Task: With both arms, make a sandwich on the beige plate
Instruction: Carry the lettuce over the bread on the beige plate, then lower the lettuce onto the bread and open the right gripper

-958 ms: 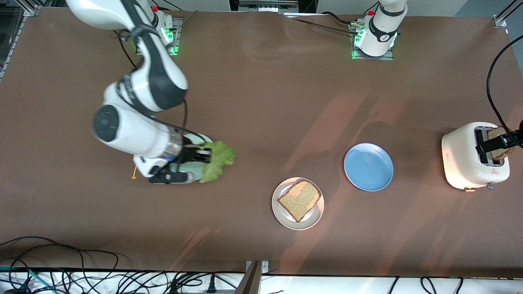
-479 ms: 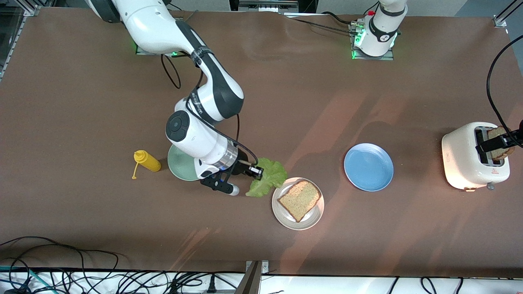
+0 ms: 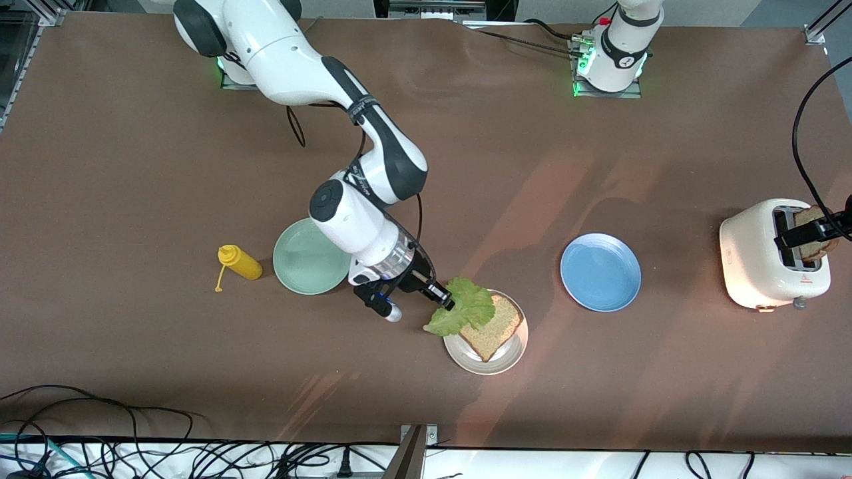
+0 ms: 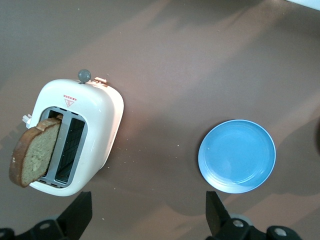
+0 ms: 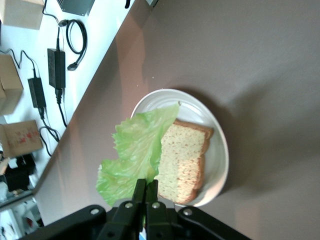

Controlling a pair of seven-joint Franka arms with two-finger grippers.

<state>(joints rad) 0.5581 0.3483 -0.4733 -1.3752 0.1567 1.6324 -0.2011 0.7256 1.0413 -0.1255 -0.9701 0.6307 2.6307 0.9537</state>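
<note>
In the front view, a ruffled green lettuce leaf (image 3: 464,307) is held pinched by the right arm's black two-finger gripper (image 3: 448,303) over the edge of the round, glossy beige plate (image 3: 514,353). One corner of the brown speckled wholemeal bread slice (image 3: 495,326) lying on that plate is hidden under the leaf. A smooth round blue plate (image 3: 600,271) lies toward the left arm's end of the table, and a round mint-green plate (image 3: 307,258), partly covered by the right arm, lies toward the right arm's end, with a yellow plastic squeeze bottle (image 3: 240,262) on its side beside it. At the left arm's end stands a rounded white toaster (image 3: 765,263), and only a cut-off black part of the left arm is seen there, in front of a second brown slice (image 3: 813,234) standing in a slot.

In the left wrist view, the left gripper (image 4: 148,214) hangs over the table between the toaster (image 4: 97,117) and the blue plate (image 4: 237,155), its fingers (image 4: 80,216) spread wide and cut off by the picture's edge. The second slice (image 4: 34,155) leans out of its slot, crust dark.

In the right wrist view, the right gripper's fingertips (image 5: 146,192) are pressed together on the leaf's (image 5: 135,157) stem end. The leaf is draped over part of the bread slice (image 5: 185,162) and the plate's shallow rim (image 5: 218,150).
</note>
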